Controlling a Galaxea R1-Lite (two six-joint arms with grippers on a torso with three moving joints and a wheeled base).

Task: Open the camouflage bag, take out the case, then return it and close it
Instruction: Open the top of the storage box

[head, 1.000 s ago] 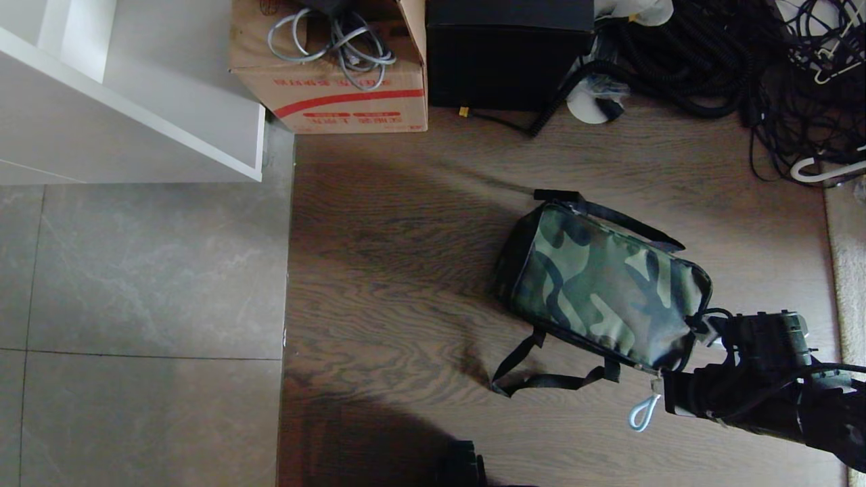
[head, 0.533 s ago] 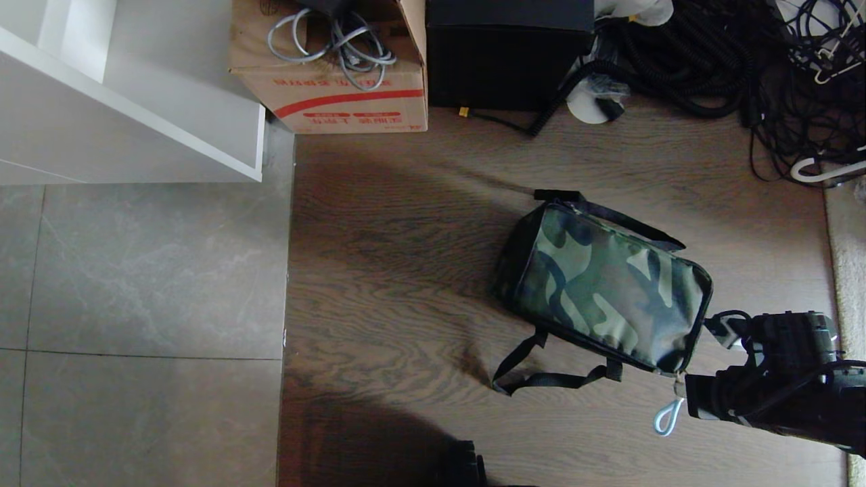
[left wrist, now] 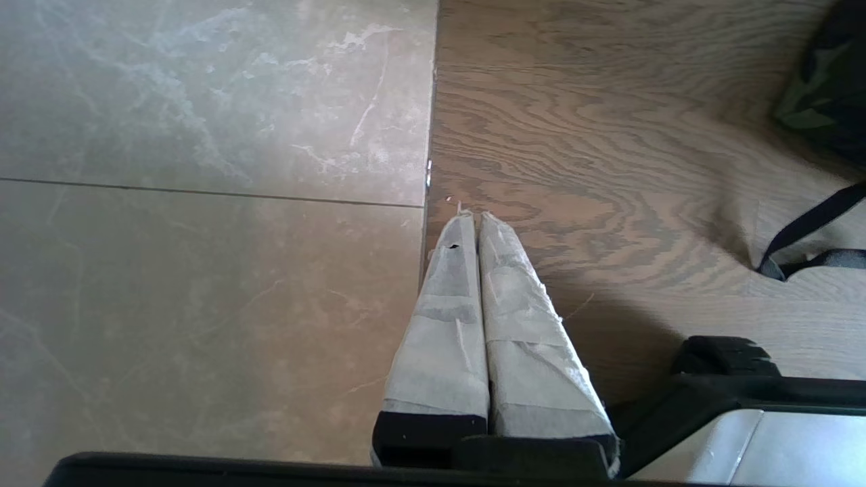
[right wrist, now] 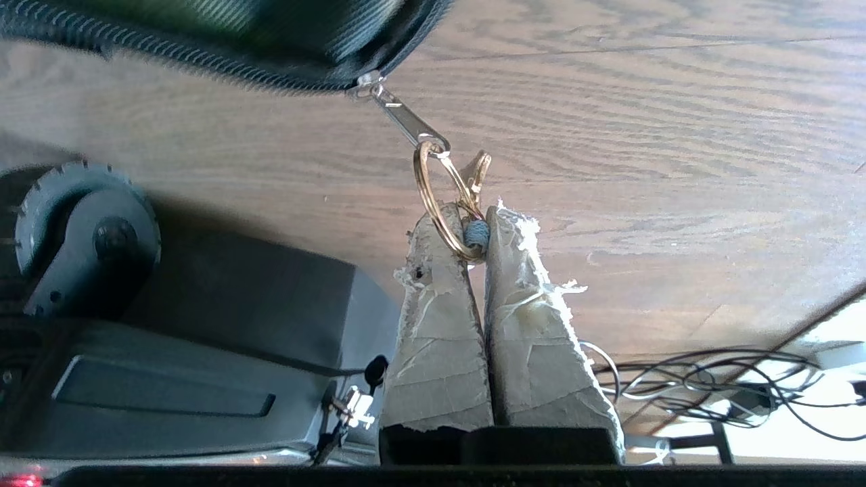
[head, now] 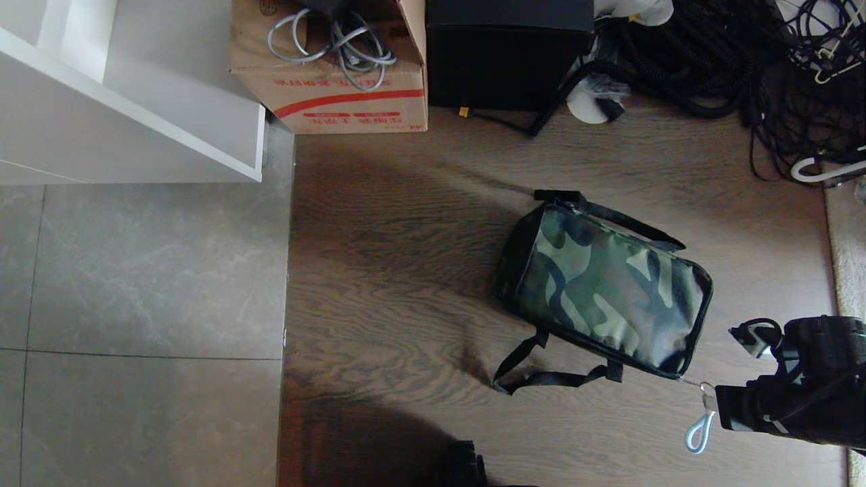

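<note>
The camouflage bag (head: 605, 291) lies on the wood floor with its lid down; its corner and black zipper (right wrist: 203, 57) also show in the right wrist view. At the bag's near right corner sits the zipper slider, and its metal pull (right wrist: 406, 122) leads to a gold ring (right wrist: 433, 196). My right gripper (right wrist: 477, 216) is shut on that ring and its blue cord, pulling the pull taut; in the head view the right gripper (head: 720, 406) is low at the right, with the pale blue cord loop (head: 697, 426) hanging beside it. The left gripper (left wrist: 471, 216) hangs shut and empty over the tile-wood seam. The case is out of view.
A cardboard box with cables (head: 338, 88) and a black cube box (head: 507, 61) stand at the back, next to a tangle of black cables (head: 744, 67). A white shelf (head: 135, 101) is at back left. Black straps (head: 541, 379) trail from the bag. A pale rug edge (head: 846, 270) runs along the right.
My right gripper has moved right and slightly nearer, drawing the ring and blue loop with it; the zipper slider has travelled along the bag's near edge to its right corner.
</note>
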